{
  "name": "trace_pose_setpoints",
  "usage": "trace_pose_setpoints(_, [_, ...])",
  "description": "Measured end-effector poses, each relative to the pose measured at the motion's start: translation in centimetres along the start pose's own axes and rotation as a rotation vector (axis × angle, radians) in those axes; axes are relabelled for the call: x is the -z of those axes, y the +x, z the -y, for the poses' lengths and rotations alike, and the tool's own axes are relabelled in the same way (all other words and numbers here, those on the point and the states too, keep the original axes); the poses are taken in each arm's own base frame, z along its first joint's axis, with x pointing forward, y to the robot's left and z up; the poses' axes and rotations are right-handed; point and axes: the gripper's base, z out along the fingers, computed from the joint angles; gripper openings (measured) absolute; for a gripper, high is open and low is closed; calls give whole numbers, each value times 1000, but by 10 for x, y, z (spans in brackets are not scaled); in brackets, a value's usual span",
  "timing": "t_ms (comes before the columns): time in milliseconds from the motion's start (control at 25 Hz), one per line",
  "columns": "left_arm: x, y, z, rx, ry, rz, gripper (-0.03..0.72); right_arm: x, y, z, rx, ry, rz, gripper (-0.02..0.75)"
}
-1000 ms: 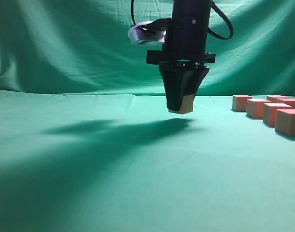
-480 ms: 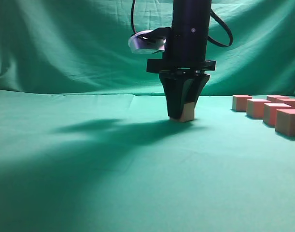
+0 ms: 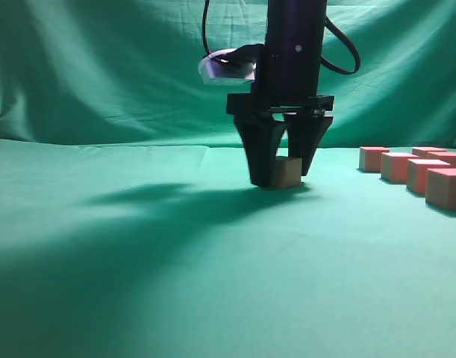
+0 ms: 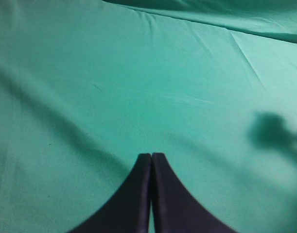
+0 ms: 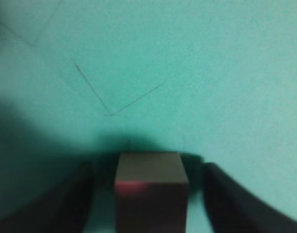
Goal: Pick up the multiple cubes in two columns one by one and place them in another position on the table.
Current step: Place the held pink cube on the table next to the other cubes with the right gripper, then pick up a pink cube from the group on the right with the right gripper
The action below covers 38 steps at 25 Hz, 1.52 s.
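One cube (image 3: 286,172) is set down mid-table (image 3: 138,283), between the spread jaws of the right gripper (image 3: 282,177), freed for release; the left gripper (image 4: 151,160) is pressed together, idle.

I've lowered the right end effector (image 3: 281,177), set its cube (image 3: 286,172) on the worktop (image 3: 213,261), and spread the jaws clear.

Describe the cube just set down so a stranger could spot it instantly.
On the teal table, look under the black right gripper near the middle. The cube sits between its spread fingers, alone, far left of the other cubes clustered at the right edge.
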Motion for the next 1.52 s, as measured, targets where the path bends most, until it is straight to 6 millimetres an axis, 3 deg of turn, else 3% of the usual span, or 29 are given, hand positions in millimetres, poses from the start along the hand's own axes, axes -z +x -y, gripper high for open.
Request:
trace_pose_setpoints(120, [0,0,0,0,0,0,0,10,-4,1,-20,1,5,644])
trace_pose_setpoints(400, [0,0,0,0,0,0,0,68,-27,8,-90,42,143,645])
trace_pose_setpoints(480, [0,0,0,0,0,0,0,83,-27,8,-129,48,174,568])
trace_pose_setpoints(600, [0,0,0,0,0,0,0,115,-20,5,-171,61,234,566])
trace_pose_setpoints(840, [0,0,0,0,0,0,0,214,16,1,-254,195,415,540])
trace_pose_setpoints(1000, [0,0,0,0,0,0,0,253,64,1,-350,226,459,540])
trace_pose_setpoints(1080, [0,0,0,0,0,0,0,253,95,9,-434,232,425,540])
trace_pose_setpoints(1240, [0,0,0,0,0,0,0,228,152,27,-605,241,290,540])
trace_pose_setpoints(1400, [0,0,0,0,0,0,0,187,205,43,-784,229,120,540])
trace_pose_setpoints(1520, [0,0,0,0,0,0,0,153,232,46,-891,192,7,540])
